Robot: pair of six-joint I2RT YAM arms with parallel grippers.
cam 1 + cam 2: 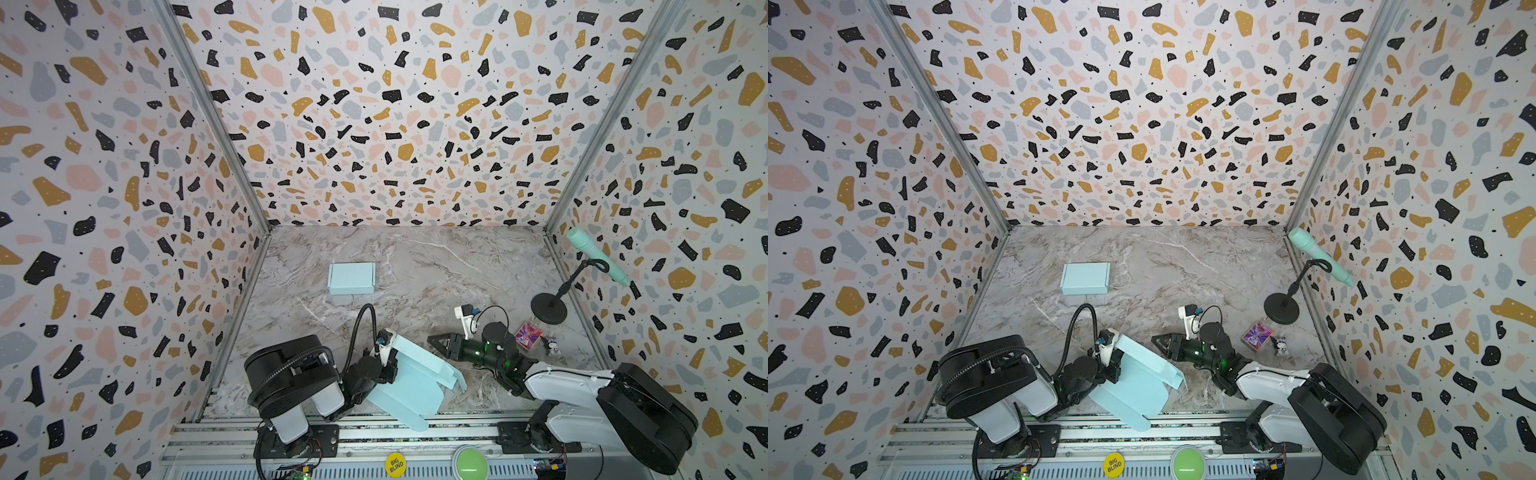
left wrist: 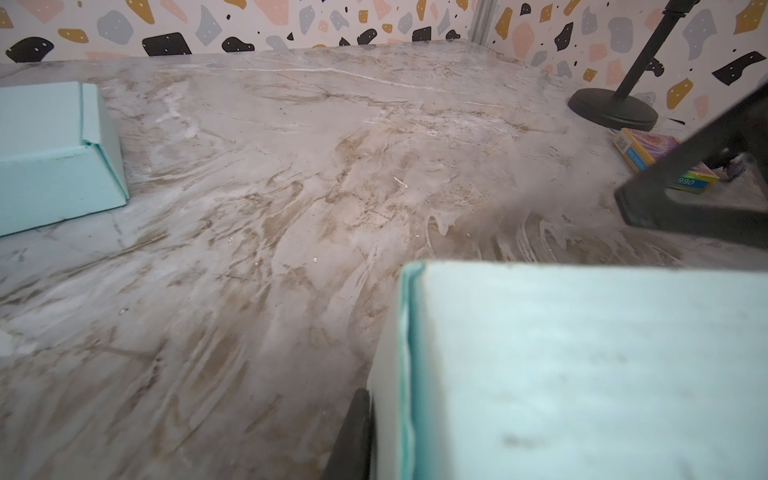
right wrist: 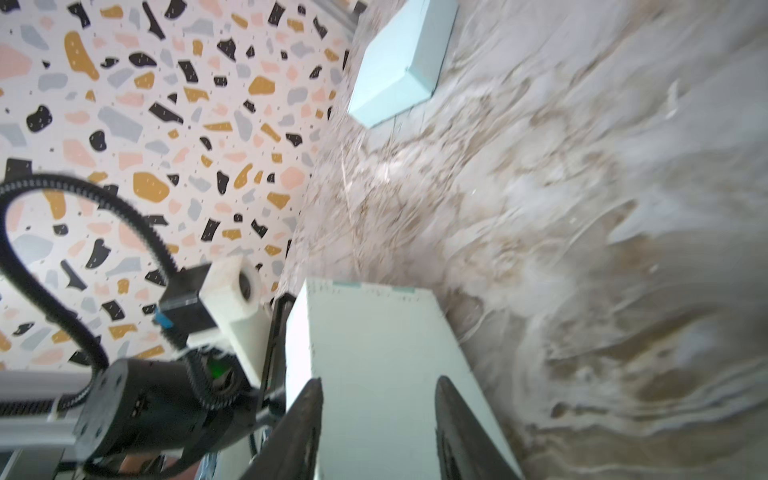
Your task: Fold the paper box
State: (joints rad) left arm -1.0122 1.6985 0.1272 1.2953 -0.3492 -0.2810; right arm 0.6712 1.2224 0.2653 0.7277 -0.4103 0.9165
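In the left wrist view the paper box (image 2: 582,374) is blurred and runs off the frame. It hides all but one finger (image 2: 353,436) of the left gripper (image 2: 384,449). The folded box (image 2: 54,158) is also cropped there, and the right gripper (image 2: 631,203) covers part of the card pack (image 2: 642,147). Motion smears the table (image 3: 582,249) in the right wrist view. In a top view the figurine (image 1: 552,348) is too small to make out.

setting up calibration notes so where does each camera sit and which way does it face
Both top views: high above the arm bases, looking down and forward over the table; both arms show.
Left wrist: behind the left gripper, facing the back wall; one finger beside the held paper box.
Right wrist: behind the open right gripper, facing the left arm; both fingers show.
Shared: all four show the folded box.
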